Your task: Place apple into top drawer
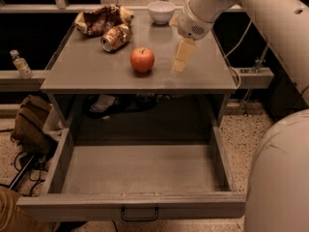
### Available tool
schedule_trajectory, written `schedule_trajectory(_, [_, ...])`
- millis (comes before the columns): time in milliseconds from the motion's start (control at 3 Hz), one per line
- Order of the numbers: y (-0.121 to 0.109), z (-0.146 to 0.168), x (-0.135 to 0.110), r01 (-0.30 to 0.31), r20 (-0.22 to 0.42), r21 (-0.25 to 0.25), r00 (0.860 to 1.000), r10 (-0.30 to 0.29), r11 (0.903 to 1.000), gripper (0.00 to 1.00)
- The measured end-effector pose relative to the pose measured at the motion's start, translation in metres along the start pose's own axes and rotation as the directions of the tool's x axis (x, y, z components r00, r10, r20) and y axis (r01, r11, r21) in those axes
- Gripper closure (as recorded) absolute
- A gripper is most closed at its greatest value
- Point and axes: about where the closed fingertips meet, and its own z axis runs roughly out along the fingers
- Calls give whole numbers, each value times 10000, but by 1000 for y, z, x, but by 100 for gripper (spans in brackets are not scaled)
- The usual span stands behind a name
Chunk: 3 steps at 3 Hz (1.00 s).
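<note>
The red-orange apple [142, 60] stands on the grey cabinet top [87, 71], near its middle. The gripper [180, 64] hangs from the white arm, just right of the apple and apart from it, its pale fingers pointing down well above the surface. It holds nothing. The top drawer [133, 170] is pulled fully open below the cabinet top; its inside is bare, and its dark bar handle [139, 214] shows on the front panel.
A crushed metallic can [116, 36] and a crumpled brown bag [99, 19] lie at the back left of the top. A white bowl [161, 11] stands at the back. A small bottle [20, 64] is on a ledge at left. A brown bag [31, 124] is on the floor.
</note>
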Motion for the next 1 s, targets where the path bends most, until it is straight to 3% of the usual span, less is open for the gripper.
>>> schedule_trajectory(333, [0, 0, 0, 0, 0, 0, 10000, 0, 10000, 0])
schedule_trajectory(667, [-8, 15, -14, 392, 53, -313, 9992, -390, 9987, 0])
schedule_trajectory(1000, [-18, 40, -35, 1012, 125, -873, 9949, -1005, 9910, 0])
